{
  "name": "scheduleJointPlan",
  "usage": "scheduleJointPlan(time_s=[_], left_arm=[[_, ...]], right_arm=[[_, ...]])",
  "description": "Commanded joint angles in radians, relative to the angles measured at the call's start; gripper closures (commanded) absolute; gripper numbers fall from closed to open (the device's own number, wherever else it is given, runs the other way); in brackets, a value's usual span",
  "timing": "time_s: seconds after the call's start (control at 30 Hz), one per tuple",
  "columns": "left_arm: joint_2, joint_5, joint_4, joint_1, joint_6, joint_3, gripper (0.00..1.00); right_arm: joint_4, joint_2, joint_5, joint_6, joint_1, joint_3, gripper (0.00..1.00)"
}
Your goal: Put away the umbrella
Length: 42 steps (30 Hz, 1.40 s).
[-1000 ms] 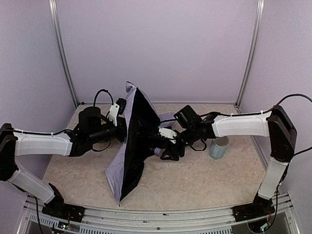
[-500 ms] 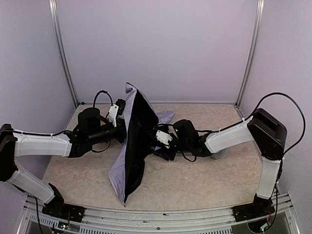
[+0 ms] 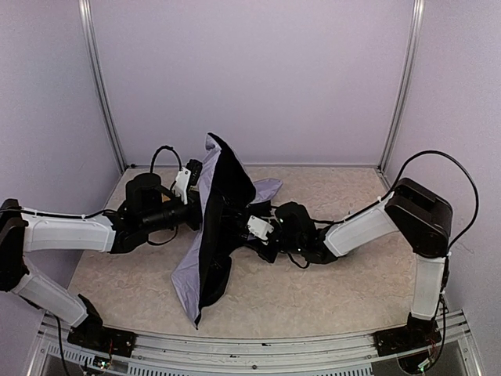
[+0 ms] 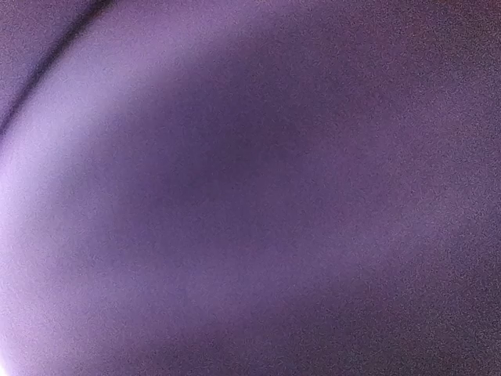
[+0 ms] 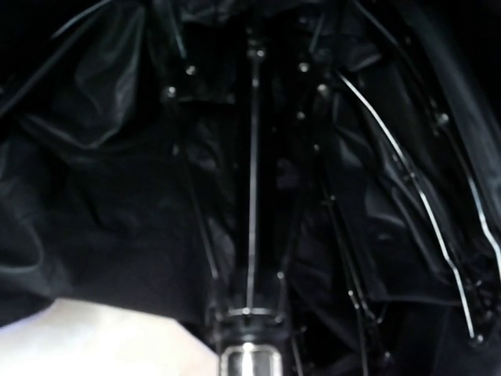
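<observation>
The umbrella (image 3: 216, 235) stands half open on its edge at the table's middle, lavender outside to the left, black lining to the right. My left gripper (image 3: 193, 205) presses against the lavender outer side; its wrist view shows only blurred lavender fabric (image 4: 250, 188), with the fingers hidden. My right gripper (image 3: 254, 229) is inside the canopy. In the right wrist view the thin shaft (image 5: 252, 196) and a shiny tube (image 5: 250, 362) run straight out from between the jaws, among black lining and ribs. The handle knob is hidden.
The beige table (image 3: 313, 290) is walled by lavender panels at the back and sides. A fold of lavender canopy (image 3: 266, 188) lies behind the right gripper. The right forearm (image 3: 356, 227) lies low across the table's right half.
My right arm has pushed left and deeper into the canopy, its forearm sinking low and now hiding the light blue cup. The canopy has shifted slightly. The left arm has held still.
</observation>
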Motion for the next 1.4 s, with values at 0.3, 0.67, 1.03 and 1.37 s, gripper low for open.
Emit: scheduleJointPlan(time_s=[0.3, 0.67, 1.03, 1.37], left_arm=[[-0.307, -0.16, -0.097, -0.01, 0.119, 0.054, 0.08], [-0.443, -0.184, -0.098, -0.011, 0.173, -0.006, 0.07], [-0.272, 0.071, 0.232, -0.268, 0.348, -0.16, 0.08], [-0.055, 0.085, 0.33, -0.285, 0.299, -0.108, 0.22]], right_arm=[[-0.293, -0.356, -0.319, 0.133, -0.247, 0.177, 1.0], [-0.688, -0.49, -0.65, 0.085, -0.406, 0.628, 1.0], [-0.633, -0.508, -0.627, 0.247, -0.406, 0.782, 1.0], [-0.637, -0.505, -0.633, 0.249, -0.405, 0.782, 1.0]])
